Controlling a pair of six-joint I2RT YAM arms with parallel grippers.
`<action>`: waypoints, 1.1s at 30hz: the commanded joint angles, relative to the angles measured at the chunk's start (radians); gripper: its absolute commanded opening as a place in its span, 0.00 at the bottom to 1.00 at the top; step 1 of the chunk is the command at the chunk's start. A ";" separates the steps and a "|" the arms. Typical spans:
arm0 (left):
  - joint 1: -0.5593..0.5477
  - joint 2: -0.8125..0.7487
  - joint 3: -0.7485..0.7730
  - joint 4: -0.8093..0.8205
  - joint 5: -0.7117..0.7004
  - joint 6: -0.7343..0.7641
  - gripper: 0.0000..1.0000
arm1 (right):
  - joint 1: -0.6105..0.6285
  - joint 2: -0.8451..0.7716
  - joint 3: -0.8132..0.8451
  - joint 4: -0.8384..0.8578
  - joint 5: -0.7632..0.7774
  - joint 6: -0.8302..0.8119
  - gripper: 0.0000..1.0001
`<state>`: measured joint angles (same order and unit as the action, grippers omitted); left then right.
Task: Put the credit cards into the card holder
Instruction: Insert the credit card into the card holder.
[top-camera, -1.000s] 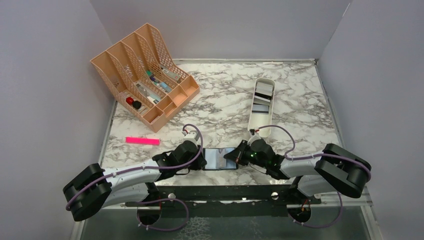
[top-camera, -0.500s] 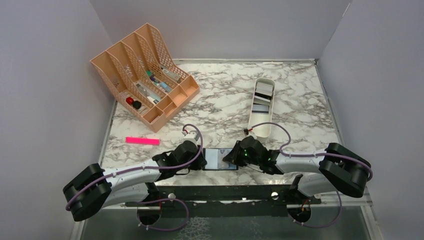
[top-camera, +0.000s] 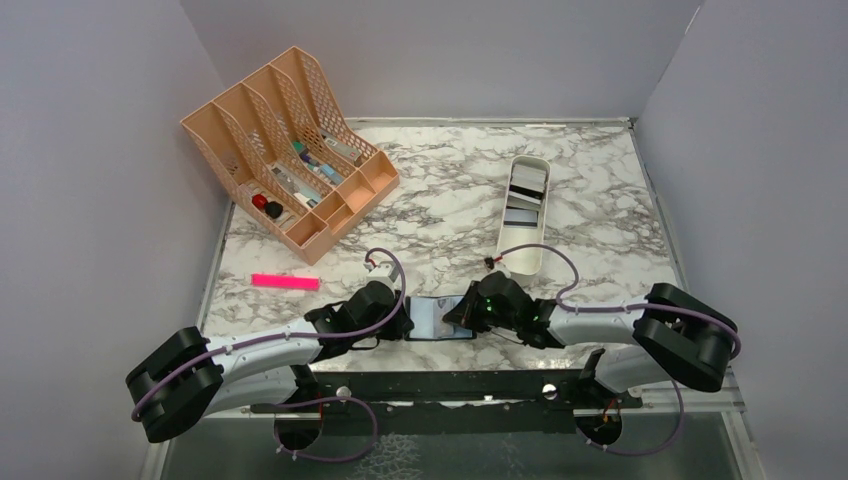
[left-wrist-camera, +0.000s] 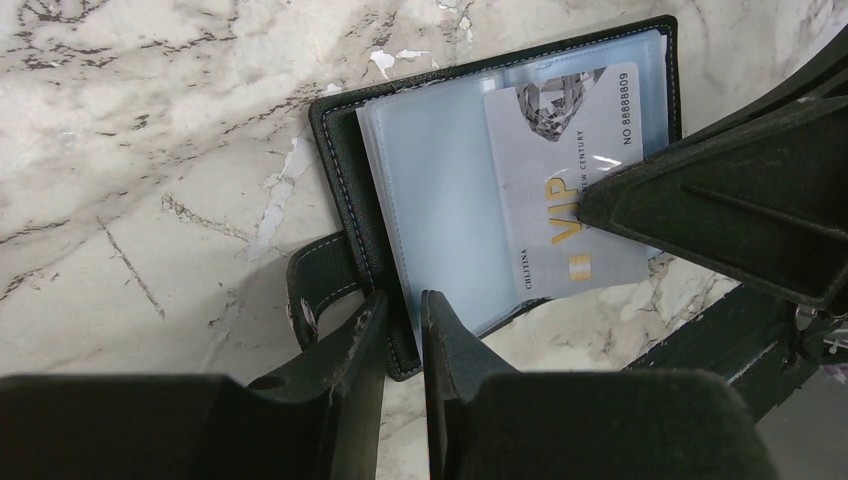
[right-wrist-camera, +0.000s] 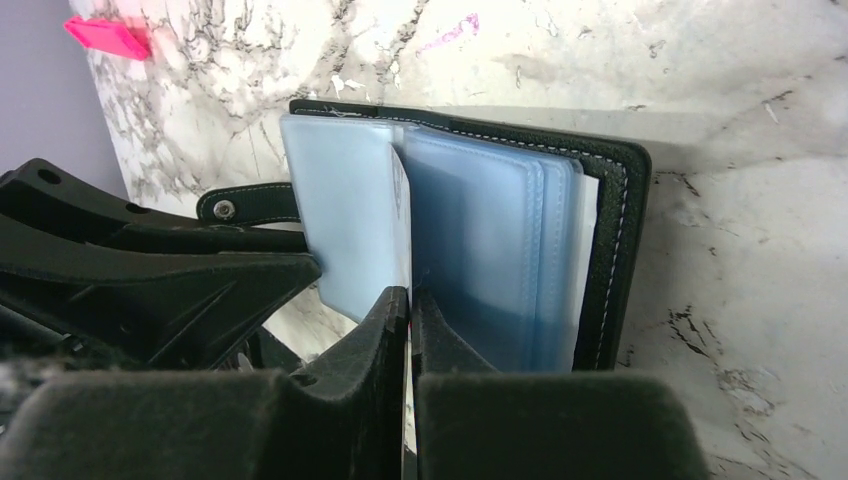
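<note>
Low in the frame's centre, the left gripper (left-wrist-camera: 404, 312) pinches the open card holder (left-wrist-camera: 345, 170) by its cover, and the right gripper (right-wrist-camera: 410, 300) clamps the VIP card (left-wrist-camera: 555, 160).

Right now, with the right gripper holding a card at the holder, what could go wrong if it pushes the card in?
The left gripper pinches only one edge of the card holder, so a push may turn or slide it. The card in the right gripper sticks out past the holder's rim and may bend. It might also slip between the loose sleeves, not into one.
</note>
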<state>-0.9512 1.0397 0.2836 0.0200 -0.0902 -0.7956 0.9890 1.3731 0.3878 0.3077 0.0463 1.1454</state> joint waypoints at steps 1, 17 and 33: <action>-0.005 0.015 -0.009 -0.023 0.017 0.008 0.23 | 0.012 0.037 -0.013 0.016 -0.007 0.002 0.07; -0.004 0.022 -0.020 -0.007 0.036 -0.001 0.23 | 0.031 0.048 0.037 -0.122 0.050 -0.016 0.22; -0.006 0.037 -0.027 0.000 0.030 0.007 0.23 | 0.088 0.058 0.215 -0.453 0.157 -0.068 0.40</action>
<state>-0.9512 1.0546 0.2836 0.0395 -0.0784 -0.7956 1.0679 1.4380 0.5968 -0.0128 0.1425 1.0992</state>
